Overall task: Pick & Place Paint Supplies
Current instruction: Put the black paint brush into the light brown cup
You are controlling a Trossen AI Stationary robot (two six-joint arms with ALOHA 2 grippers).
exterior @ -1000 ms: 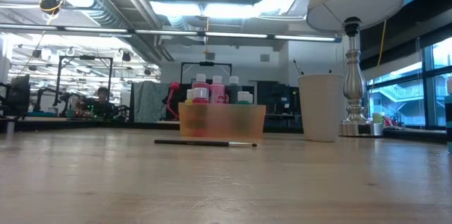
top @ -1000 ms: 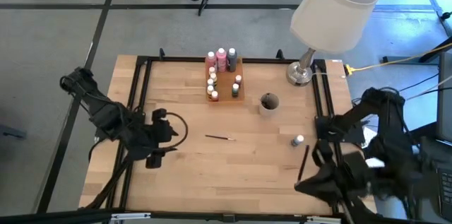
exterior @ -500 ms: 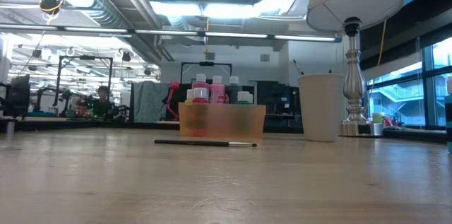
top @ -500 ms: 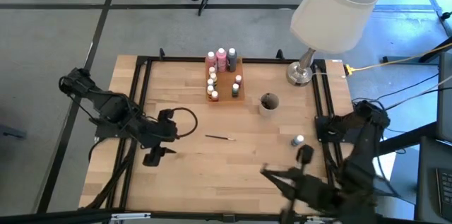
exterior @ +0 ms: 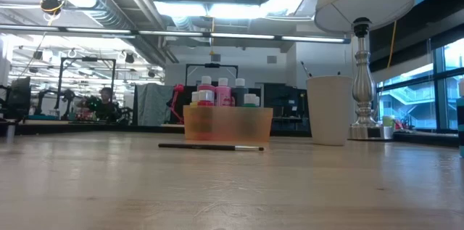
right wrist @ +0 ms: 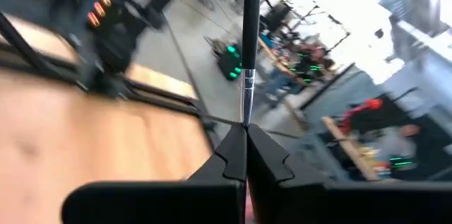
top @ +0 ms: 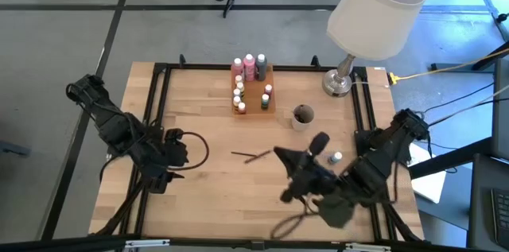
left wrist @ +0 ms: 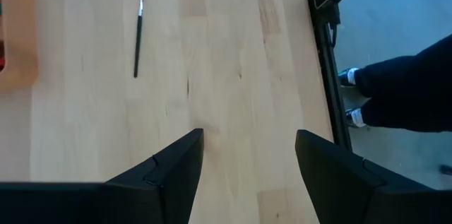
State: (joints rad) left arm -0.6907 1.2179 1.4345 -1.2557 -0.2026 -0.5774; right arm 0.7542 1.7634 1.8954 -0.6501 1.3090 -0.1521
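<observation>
We record an orange tray point(top: 266, 87) at the table's point(top: 207, 196) far middle, holding small paint bottles point(top: 249, 67) in pink, grey, red and green. A pale cup point(top: 303, 116) stands near the tray, with a lamp point(top: 378, 9) at the far right corner. One paintbrush point(top: 254, 156) lies flat on the wood near the centre, well apart from the tray; a single pale-capped bottle point(top: 337, 158) stands to its right. The right gripper point(right wrist: 246, 155) sits over the table's right half, its fingers pressed together on a second paintbrush point(right wrist: 248, 33), which stands up from between them. The left gripper point(left wrist: 248, 159) waits at the table's left edge with its fingers point(left wrist: 173, 171) spread apart and nothing between them.
</observation>
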